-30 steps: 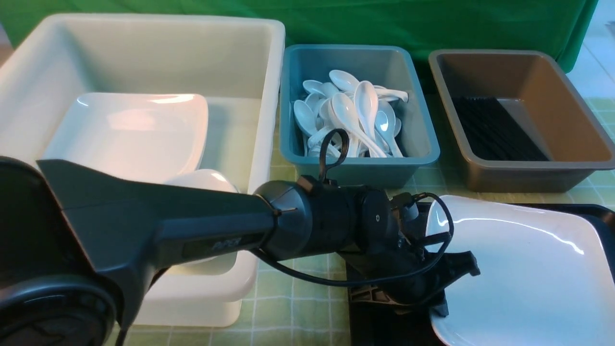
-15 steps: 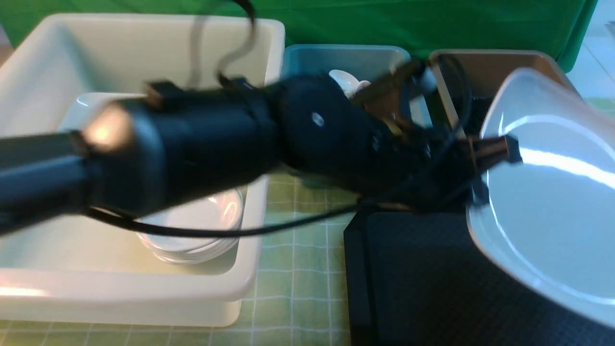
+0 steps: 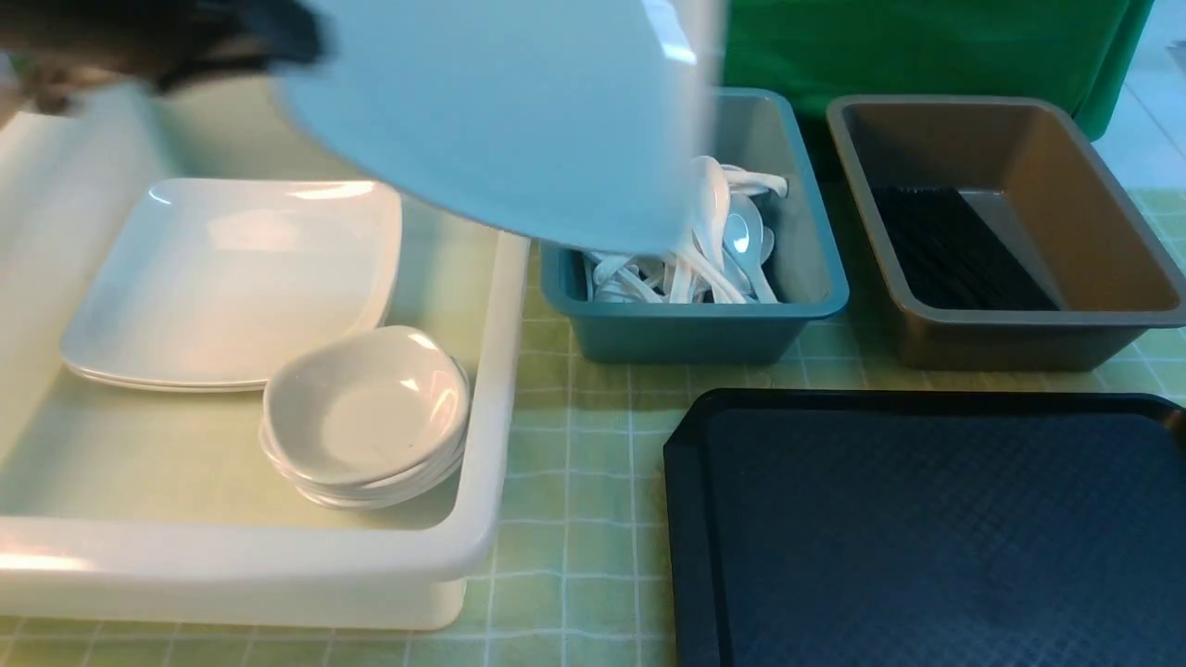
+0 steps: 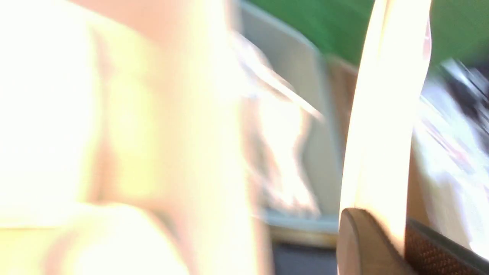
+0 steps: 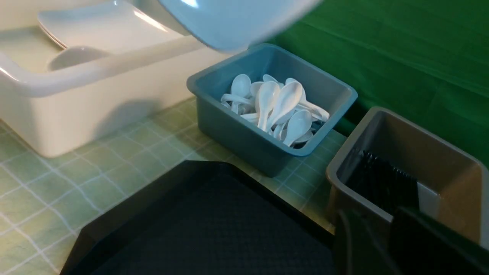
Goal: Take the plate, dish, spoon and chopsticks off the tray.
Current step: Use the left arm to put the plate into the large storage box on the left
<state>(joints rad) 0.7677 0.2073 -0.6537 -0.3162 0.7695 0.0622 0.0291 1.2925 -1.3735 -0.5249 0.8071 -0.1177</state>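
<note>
Black left claw [image 4: 386,233] on my feed is clamped tight on the rim of the plate [image 3: 500,111], which hangs tilted in the air over the white tub's [image 3: 482,519] far right corner and the teal spoon bin [image 3: 686,324]. My right claw [image 5: 386,244] sits by the brown bin [image 5: 450,179]; I cannot tell how wide it stands. Well below the plate, the tray [image 3: 927,537] lies at the table's near right edge.

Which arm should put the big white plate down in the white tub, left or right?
Left. Its pincer holds the plate up in the air, partly above the white tub where other plates lie. The right pincer is over by the brown bin, away from the plate.
</note>
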